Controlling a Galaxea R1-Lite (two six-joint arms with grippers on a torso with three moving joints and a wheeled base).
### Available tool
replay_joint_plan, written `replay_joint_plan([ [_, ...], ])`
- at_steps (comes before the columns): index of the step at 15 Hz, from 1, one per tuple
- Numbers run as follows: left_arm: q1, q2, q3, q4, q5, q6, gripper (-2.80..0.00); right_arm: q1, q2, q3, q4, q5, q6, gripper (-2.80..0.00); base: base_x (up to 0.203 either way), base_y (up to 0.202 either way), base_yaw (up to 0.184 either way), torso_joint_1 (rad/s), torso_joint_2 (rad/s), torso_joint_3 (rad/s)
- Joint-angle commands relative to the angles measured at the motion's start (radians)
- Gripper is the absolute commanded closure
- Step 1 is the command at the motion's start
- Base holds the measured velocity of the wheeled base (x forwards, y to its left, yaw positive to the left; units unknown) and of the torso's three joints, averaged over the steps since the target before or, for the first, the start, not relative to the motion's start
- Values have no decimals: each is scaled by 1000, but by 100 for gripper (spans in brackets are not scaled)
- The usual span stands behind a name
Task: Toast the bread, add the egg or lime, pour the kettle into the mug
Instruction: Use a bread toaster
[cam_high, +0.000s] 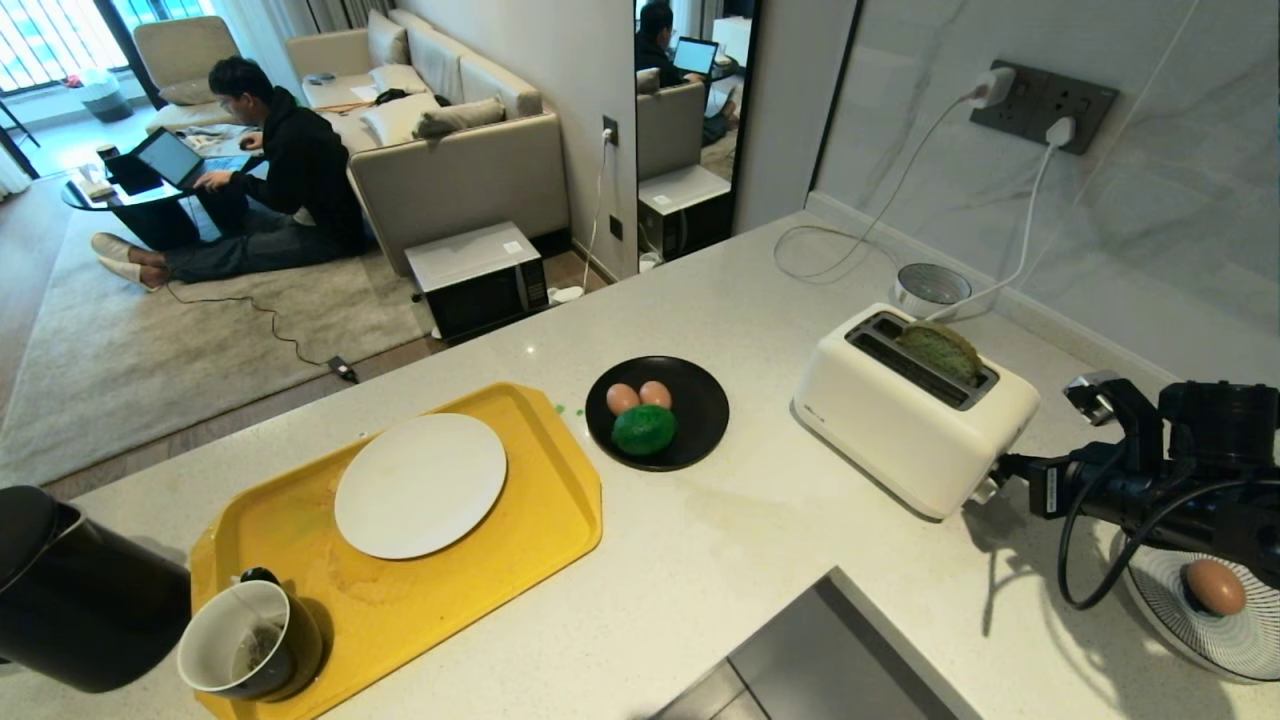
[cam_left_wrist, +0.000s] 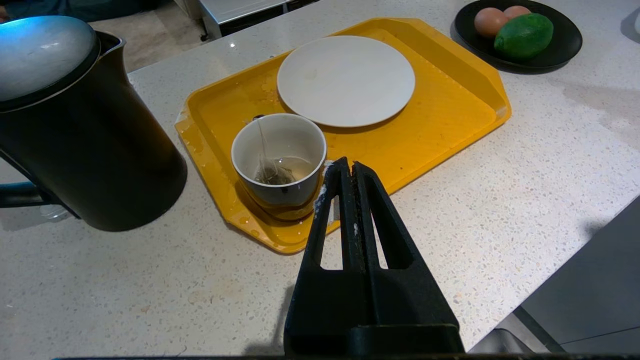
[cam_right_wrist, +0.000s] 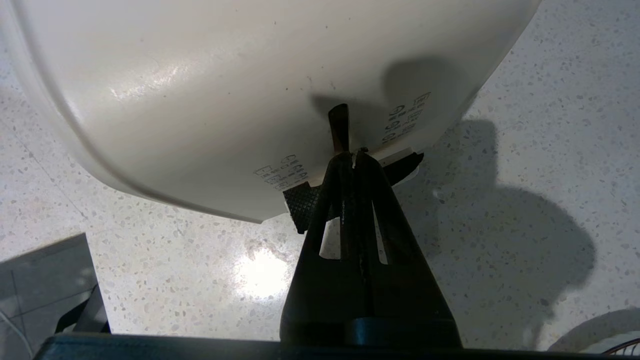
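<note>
The pale green bread (cam_high: 941, 349) stands in the far slot of the white toaster (cam_high: 915, 420). My right gripper (cam_right_wrist: 353, 154) is shut, and its tips rest at the toaster's black lever (cam_right_wrist: 301, 204), low on the end wall (cam_right_wrist: 200, 100). In the head view the right gripper (cam_high: 1008, 470) meets the toaster's near right corner. The single egg (cam_high: 1215, 587) lies on a patterned plate (cam_high: 1160, 600) under that arm. The lime (cam_high: 644, 430) shares a black plate (cam_high: 700, 400) with two eggs. My left gripper (cam_left_wrist: 348, 162) is shut and empty beside the mug (cam_left_wrist: 278, 160), which holds a tea bag. The black kettle (cam_left_wrist: 85, 130) stands left of the mug.
A yellow tray (cam_high: 540, 520) carries the mug (cam_high: 250, 640) and a white plate (cam_high: 420, 484). Cables run from wall sockets (cam_high: 1040, 100) behind the toaster. The counter drops off at a cut-out (cam_high: 800, 660) near me. A person sits on the floor (cam_high: 270, 180) beyond the counter.
</note>
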Motion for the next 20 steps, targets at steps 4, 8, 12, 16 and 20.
replay_joint_plan([
  [4, 0, -1, 0, 0, -1, 0, 0, 0, -1, 0, -5, 2, -2, 0, 0, 0, 0, 0, 0, 0],
  [8, 1, -1, 0, -1, -1, 0, 0, 0, -1, 0, -5, 2, -2, 0, 0, 0, 0, 0, 0, 0],
  [12, 1, -1, 0, -1, -1, 0, 0, 0, -1, -2, -5, 2, -2, 0, 0, 0, 0, 0, 0, 0],
  [16, 1, -1, 0, 0, -1, 0, 0, 0, -1, -2, -5, 2, -2, 0, 0, 0, 0, 0, 0, 0],
  [20, 0, -1, 0, 0, -1, 0, 0, 0, -1, -2, -5, 2, -2, 0, 0, 0, 0, 0, 0, 0],
])
